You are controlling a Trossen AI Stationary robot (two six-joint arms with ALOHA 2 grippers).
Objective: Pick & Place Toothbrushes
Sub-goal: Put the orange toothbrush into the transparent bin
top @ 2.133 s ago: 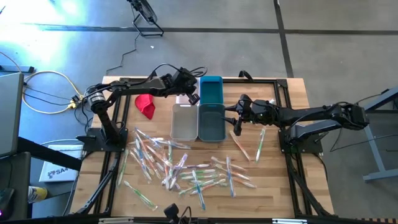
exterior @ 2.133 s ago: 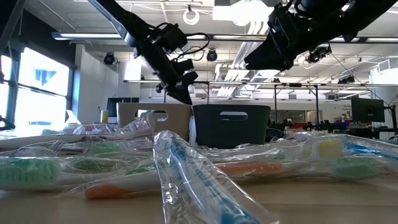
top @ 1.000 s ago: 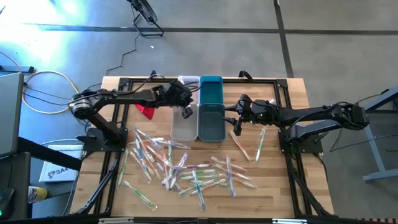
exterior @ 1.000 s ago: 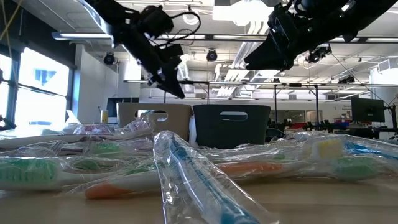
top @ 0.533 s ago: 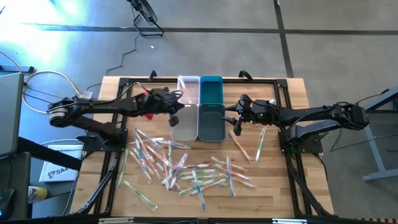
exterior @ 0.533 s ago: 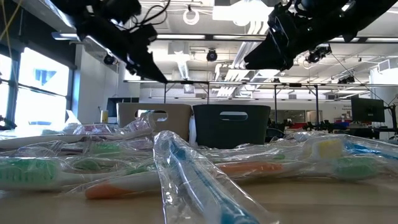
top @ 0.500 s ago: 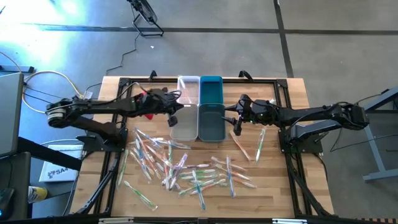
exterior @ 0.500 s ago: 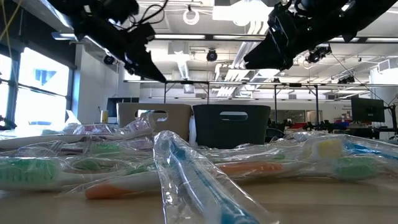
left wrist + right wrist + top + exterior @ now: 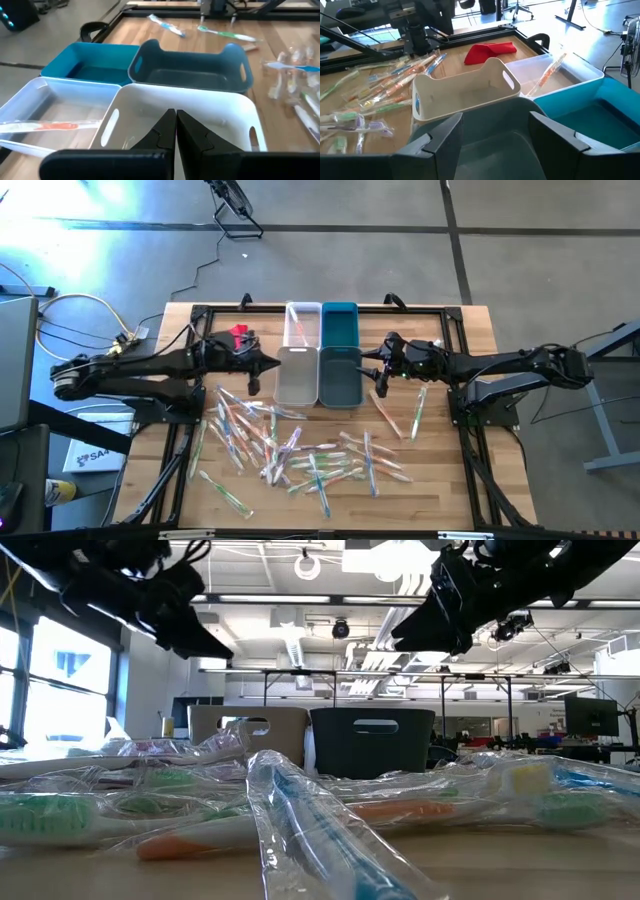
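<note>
Since pulled back, left pincer beside bins

Bright overhead lighting; nearest wrapped toothbrushes blur in low view.

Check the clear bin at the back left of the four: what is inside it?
One wrapped orange-handled toothbrush lies inside the clear bin, leaning against a wall in the right wrist view. Nothing else shows through its walls. The white bin hides a little of its floor.
</note>
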